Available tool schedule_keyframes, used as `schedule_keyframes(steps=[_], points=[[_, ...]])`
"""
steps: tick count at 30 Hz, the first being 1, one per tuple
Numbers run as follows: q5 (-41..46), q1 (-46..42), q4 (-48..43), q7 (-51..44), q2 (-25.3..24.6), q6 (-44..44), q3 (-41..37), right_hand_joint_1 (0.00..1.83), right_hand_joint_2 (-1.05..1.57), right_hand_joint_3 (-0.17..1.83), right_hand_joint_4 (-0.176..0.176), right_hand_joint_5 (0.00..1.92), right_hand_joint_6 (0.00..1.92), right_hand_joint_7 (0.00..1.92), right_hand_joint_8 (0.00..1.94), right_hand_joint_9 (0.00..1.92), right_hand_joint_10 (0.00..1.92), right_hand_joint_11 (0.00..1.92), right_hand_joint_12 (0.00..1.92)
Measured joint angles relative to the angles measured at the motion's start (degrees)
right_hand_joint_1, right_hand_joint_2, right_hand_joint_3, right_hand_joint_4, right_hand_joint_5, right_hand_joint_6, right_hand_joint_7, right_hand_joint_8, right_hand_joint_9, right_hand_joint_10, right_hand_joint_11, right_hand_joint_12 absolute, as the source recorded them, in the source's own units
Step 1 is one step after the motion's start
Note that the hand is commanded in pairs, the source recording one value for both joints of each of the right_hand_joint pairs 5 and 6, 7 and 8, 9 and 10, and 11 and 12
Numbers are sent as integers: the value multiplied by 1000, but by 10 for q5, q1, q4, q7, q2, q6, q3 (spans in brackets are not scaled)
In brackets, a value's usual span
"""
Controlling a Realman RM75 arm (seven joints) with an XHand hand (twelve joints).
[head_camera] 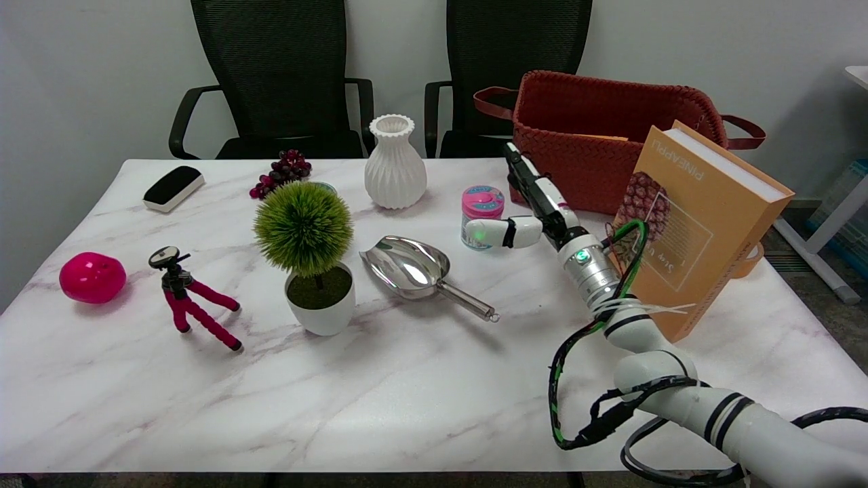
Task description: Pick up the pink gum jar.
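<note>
Nearest the camera, the white right arm rises from the lower right over the marbled white counter (pixel 407 407), trailing black and green cables. Its black-and-white right hand (pixel 536 207) is spread wide and holds nothing: the thumb reaches sideways in front of the pink-lidded clear gum jar (pixel 481 218), not yet touching it, while the other fingers stretch straight back past the jar's right side. That looks like a hand set to close around the jar, with the grasp not yet made. The jar stands upright on the counter, right of centre, just in front of the woven red-brown basket (pixel 597 135).

Level with the wrist, a shiny metal scoop (pixel 413 268) lies on its side, left of the jar. Further left stand a round green topiary in a white pot (pixel 308 257), a small pink-legged tripod (pixel 186 298) and a magenta ball (pixel 91 276). To the right, a thick orange book (pixel 685 224) leans upright beside the arm, close enough to crowd it.

Beyond the jar stands a ribbed white vase (pixel 395 163), well apart from it.
</note>
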State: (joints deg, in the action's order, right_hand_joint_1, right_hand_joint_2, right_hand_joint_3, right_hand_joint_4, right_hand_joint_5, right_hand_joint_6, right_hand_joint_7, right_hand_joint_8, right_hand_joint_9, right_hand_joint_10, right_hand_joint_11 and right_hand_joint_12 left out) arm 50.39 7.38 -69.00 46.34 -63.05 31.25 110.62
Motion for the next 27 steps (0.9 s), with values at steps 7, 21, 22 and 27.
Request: schedule_keyframes(steps=[7, 21, 22, 27], points=[[-1, 17, 29, 17, -8, -9, 8, 869, -36, 461, 0, 0, 0, 0, 0, 0, 0, 106, 106], [-1, 42, 79, 33, -21, -18, 15, 892, -72, 478, 0, 0, 0, 0, 0, 0, 0, 116, 116], [-1, 43, 82, 34, -22, -18, 15, 892, -73, 479, 0, 0, 0, 0, 0, 0, 0, 117, 117], [-1, 50, 97, 38, -25, -18, 16, 893, -78, 478, 0, 0, 0, 0, 0, 0, 0, 122, 122]])
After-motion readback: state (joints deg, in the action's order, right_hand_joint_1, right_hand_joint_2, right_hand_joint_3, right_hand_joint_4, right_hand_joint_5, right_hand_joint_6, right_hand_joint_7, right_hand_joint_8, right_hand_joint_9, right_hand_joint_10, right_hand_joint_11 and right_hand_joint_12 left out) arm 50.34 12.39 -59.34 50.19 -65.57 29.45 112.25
